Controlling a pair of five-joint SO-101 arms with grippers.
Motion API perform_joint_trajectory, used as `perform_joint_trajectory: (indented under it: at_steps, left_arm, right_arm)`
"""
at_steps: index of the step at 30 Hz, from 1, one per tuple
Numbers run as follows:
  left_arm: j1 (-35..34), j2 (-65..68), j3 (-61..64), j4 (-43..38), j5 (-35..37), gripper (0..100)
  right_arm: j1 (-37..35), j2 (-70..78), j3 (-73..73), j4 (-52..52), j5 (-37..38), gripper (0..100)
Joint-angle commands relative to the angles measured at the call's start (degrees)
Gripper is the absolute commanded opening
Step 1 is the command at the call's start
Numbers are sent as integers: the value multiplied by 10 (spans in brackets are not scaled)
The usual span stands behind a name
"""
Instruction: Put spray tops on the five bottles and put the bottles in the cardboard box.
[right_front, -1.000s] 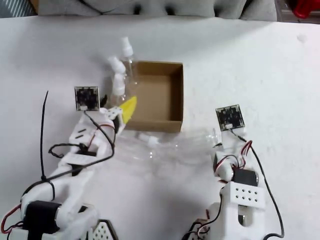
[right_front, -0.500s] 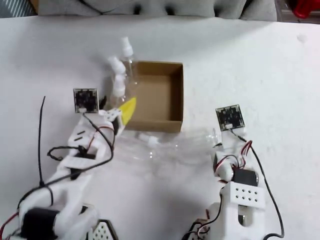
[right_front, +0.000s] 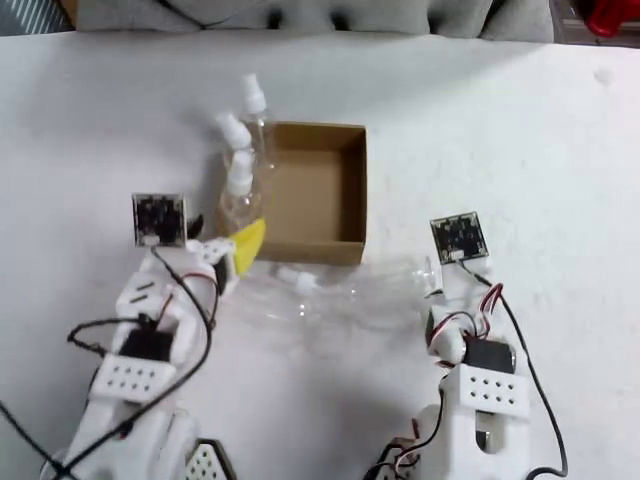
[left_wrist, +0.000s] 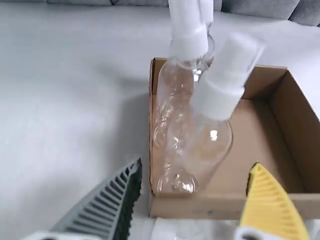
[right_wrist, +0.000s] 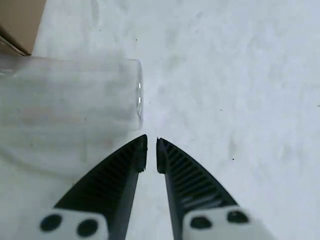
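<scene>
Upright bottles (right_front: 240, 165) by box (right_front: 315, 190) L wall; other bottles (right_front: 340, 295) lying just in front.

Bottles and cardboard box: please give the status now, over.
Left gripper open, empty, facing capped bottles upright inside the cardboard box. Right gripper shut, beside a clear bottle lying on its side. Three bottles in box.

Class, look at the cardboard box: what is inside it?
Bare brown floor shows inside the cardboard box; three capped bottles stand there. The capped bottles beside one wall hide that inner edge.
</scene>
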Motion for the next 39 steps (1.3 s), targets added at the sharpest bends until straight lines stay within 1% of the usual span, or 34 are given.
perform_joint_trajectory:
  at_steps: [1,3,6,10,13,19,23,25,27,29,32,34,36,39]
  left_arm:
    - [-4,-87,37,4,-21,312]
    - [-7,-123,72,6,-38,310]
    - [-38,-175,100,44,-44,310]
    - [-89,-240,114,118,-48,310]
    - [-116,-287,115,193,-48,310]
    - [-138,-369,115,309,-48,309]
    - [-138,-392,115,353,-51,309]
    - [-138,-392,115,359,-79,309]
    - [-138,-392,115,360,-108,309]
    - [-138,-392,115,377,-115,308]
    - [-138,-392,115,386,-117,308]
    - [-138,-392,115,386,-117,301]
    - [-138,-392,115,386,-117,256]
    - [-138,-392,115,383,-118,152]
  right_arm:
    - [4,-9,-5,-8,7,17]
    - [4,-8,-5,-8,7,17]
    - [4,-8,-5,-7,7,17]
    - [4,-7,-5,-7,7,17]
    - [5,-7,-5,-8,7,17]
    - [11,-9,-4,-6,13,17]
    - [20,-9,-10,-5,81,17]
    - [15,-8,-22,7,106,17]
    - [15,-8,-53,48,164,18]
    - [10,-4,-103,112,222,27]
    - [-27,-4,-177,225,307,101]
    - [-72,-4,-217,284,352,146]
    - [-124,-4,-242,320,392,155]
    - [-195,-3,-246,328,453,156]
